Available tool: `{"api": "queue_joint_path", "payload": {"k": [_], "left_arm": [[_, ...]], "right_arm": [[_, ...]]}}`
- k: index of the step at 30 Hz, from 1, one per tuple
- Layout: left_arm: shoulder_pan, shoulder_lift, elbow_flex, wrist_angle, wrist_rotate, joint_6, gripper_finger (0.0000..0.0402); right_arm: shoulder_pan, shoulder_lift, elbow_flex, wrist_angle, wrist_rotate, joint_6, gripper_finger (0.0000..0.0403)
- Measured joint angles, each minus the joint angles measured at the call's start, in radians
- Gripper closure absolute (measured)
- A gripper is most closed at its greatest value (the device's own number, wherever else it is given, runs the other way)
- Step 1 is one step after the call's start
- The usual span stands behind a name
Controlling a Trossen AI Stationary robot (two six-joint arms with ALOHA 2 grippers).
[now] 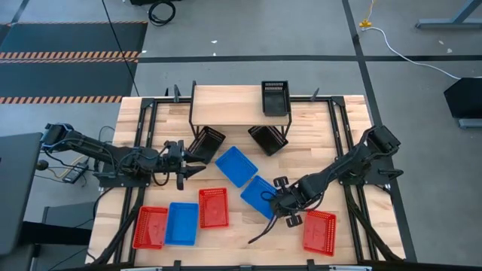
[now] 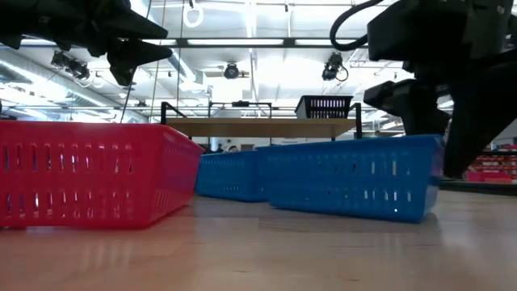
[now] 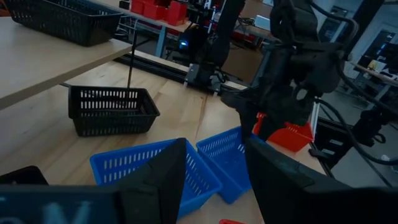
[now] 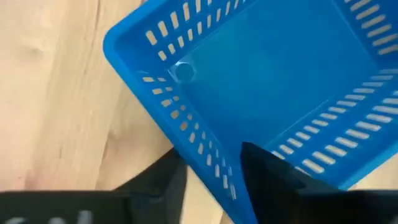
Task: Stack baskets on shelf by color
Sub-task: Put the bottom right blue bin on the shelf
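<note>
Only one black perforated plastic basket [image 1: 275, 98] sits on the wooden-topped shelf [image 1: 226, 105]; eight wait on the bench [image 1: 346, 120]. My right pincer [image 1: 277, 202] straddles a blue perforated basket's [image 1: 260, 196] rim, not yet closed; my left pincer [image 1: 197, 167] hangs wide near another black basket [image 1: 205, 143].

Left tool [image 1: 197, 167] open mid-table; right tool [image 1: 274, 205] low, fingers straddling, parted.

Nine baskets [image 1: 212, 207]: three red, three blue, three black (one shelf [image 1: 226, 105]).
</note>
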Motion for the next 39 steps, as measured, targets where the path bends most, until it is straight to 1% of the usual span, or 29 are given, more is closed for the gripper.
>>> {"api": "queue_joint_path", "payload": {"k": [2, 5, 6, 11, 16, 19, 23, 27, 30, 35, 39], "left_arm": [[0.000, 0.000, 0.000, 0.000, 0.000, 0.000, 0.0230], [0.000, 0.000, 0.000, 0.000, 0.000, 0.000, 0.0230], [0.000, 0.000, 0.000, 0.000, 0.000, 0.000, 0.0230], [0.000, 0.000, 0.000, 0.000, 0.000, 0.000, 0.0230], [0.000, 0.000, 0.000, 0.000, 0.000, -0.001, 0.0230], [0.000, 0.000, 0.000, 0.000, 0.000, -0.001, 0.0230], [-0.012, 0.000, 0.000, 0.000, -0.001, -0.001, 0.0230], [-0.033, 0.000, 0.000, 0.007, 0.000, -0.001, 0.0230], [-0.043, 0.000, 0.000, 0.016, 0.000, 0.000, 0.0230], [-0.049, 0.000, 0.000, 0.017, 0.000, 0.000, 0.0230], [-0.049, 0.000, 0.000, 0.016, 0.000, 0.000, 0.0230]], "right_arm": [[-0.006, 0.000, 0.000, 0.003, 0.000, -0.008, 0.0306], [-0.010, 0.000, 0.000, 0.010, -0.011, -0.016, 0.0377], [-0.011, 0.000, 0.000, 0.008, -0.016, -0.025, 0.0388], [-0.010, 0.000, 0.035, -0.021, -0.041, -0.037, 0.0379], [-0.011, 0.000, 0.162, -0.110, -0.036, -0.102, 0.0395], [-0.027, 0.000, 0.269, -0.176, 0.025, -0.163, 0.0391], [-0.081, 0.000, 0.415, -0.290, 0.107, -0.239, 0.0392], [-0.175, 0.000, 0.541, -0.387, 0.179, -0.295, 0.0396], [-0.274, 0.000, 0.610, -0.384, 0.188, -0.344, 0.0392], [-0.451, -0.001, 0.687, -0.320, 0.121, -0.423, 0.0392], [-0.589, -0.002, 0.703, -0.262, 0.038, -0.468, 0.0393]]}}
